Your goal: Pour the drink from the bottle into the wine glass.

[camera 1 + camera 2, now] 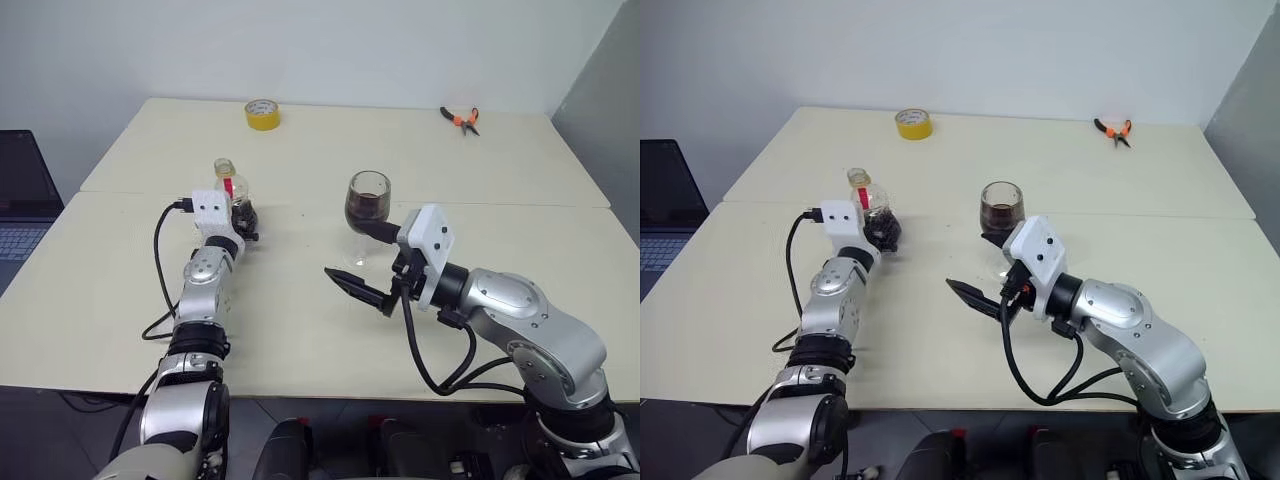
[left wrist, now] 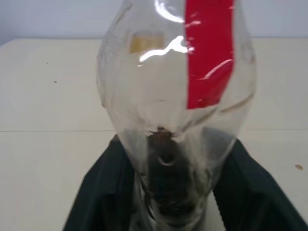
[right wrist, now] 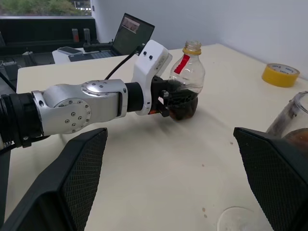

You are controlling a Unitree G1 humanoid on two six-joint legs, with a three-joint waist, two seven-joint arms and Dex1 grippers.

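Upright on the cream table [image 1: 300,330], the small clear plastic bottle [image 3: 188,77] with a red label strip and yellow neck ring holds a little dark reddish-brown drink [image 3: 184,106] at its base, and the left gripper [image 3: 172,102] has a black finger on each side of that base, though whether they press it or stand just off it cannot be told. Well to its right stands the clear stemmed wine glass [image 1: 367,200], partly filled with dark liquid. Just beside the glass, the right gripper [image 1: 372,262] has its fingers spread wide apart and holds nothing.
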